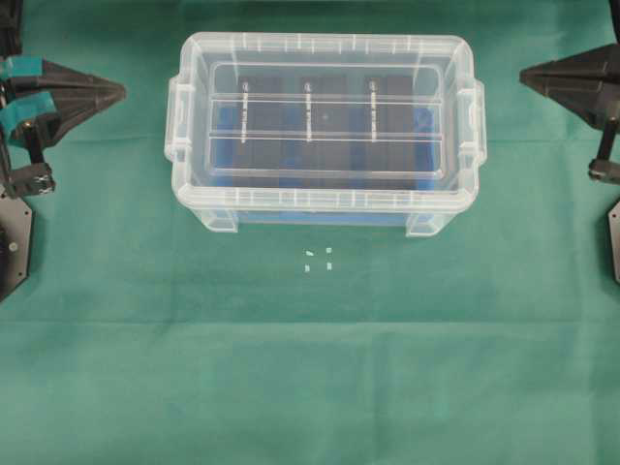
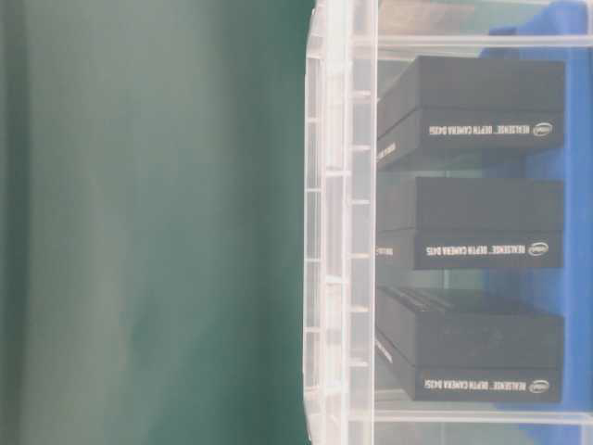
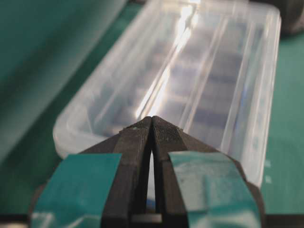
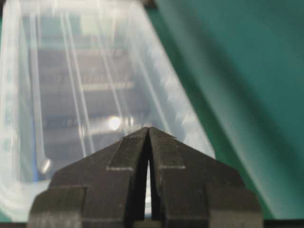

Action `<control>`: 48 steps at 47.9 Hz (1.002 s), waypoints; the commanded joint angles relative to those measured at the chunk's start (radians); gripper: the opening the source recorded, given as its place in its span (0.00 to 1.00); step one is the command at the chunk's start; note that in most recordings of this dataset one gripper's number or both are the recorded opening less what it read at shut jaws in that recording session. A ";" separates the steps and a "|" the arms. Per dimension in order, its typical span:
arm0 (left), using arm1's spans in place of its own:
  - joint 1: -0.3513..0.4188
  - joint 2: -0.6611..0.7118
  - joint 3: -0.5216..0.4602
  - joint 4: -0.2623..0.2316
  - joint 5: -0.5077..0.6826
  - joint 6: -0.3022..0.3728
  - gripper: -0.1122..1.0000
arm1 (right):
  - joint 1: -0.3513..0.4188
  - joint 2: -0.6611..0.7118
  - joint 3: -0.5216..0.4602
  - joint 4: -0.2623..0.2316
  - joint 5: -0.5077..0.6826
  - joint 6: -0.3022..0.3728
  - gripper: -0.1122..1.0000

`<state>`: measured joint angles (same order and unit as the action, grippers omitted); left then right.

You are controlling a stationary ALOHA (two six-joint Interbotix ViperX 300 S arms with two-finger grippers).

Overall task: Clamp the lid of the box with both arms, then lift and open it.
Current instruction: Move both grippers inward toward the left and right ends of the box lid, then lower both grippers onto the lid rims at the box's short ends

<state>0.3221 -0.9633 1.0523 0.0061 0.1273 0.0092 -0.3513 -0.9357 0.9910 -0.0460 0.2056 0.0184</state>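
Observation:
The clear box (image 1: 219, 219) stands in the middle of the green cloth, with a blue liner and three black boxes (image 1: 325, 108) showing through it. Its clear lid (image 1: 326, 147) lies flat on top, two lengthwise ridges across it. My left gripper (image 1: 120, 92), with teal tape, is shut and empty, pointing at the box's left end from a short way off. My right gripper (image 1: 524, 76) is shut and empty too, apart from the right end. Each wrist view looks past its closed tips, the left gripper (image 3: 152, 118) and the right gripper (image 4: 149, 128), along the lid (image 3: 199, 71) (image 4: 80, 80).
Small white marks (image 1: 318, 260) lie on the cloth in front of the box. Black arm bases sit at the left edge (image 1: 14, 237) and the right edge (image 1: 612, 232). The table-level view shows the box's side (image 2: 338, 222) turned sideways, with green cloth (image 2: 148, 222) beside it.

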 commanded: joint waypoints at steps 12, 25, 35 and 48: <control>0.029 0.020 -0.069 0.000 0.273 -0.026 0.11 | -0.003 0.109 -0.086 0.003 0.275 0.009 0.10; 0.052 0.044 -0.106 0.000 0.502 -0.038 0.11 | -0.003 0.252 -0.123 0.002 0.480 0.009 0.10; 0.054 0.107 -0.123 0.000 0.652 -0.040 0.11 | -0.005 0.322 -0.141 -0.002 0.577 0.008 0.10; 0.054 0.149 -0.141 0.002 0.759 -0.037 0.11 | -0.003 0.337 -0.144 -0.002 0.637 0.002 0.10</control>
<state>0.3712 -0.8207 0.9419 0.0061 0.8713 -0.0307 -0.3513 -0.5998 0.8728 -0.0460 0.8360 0.0215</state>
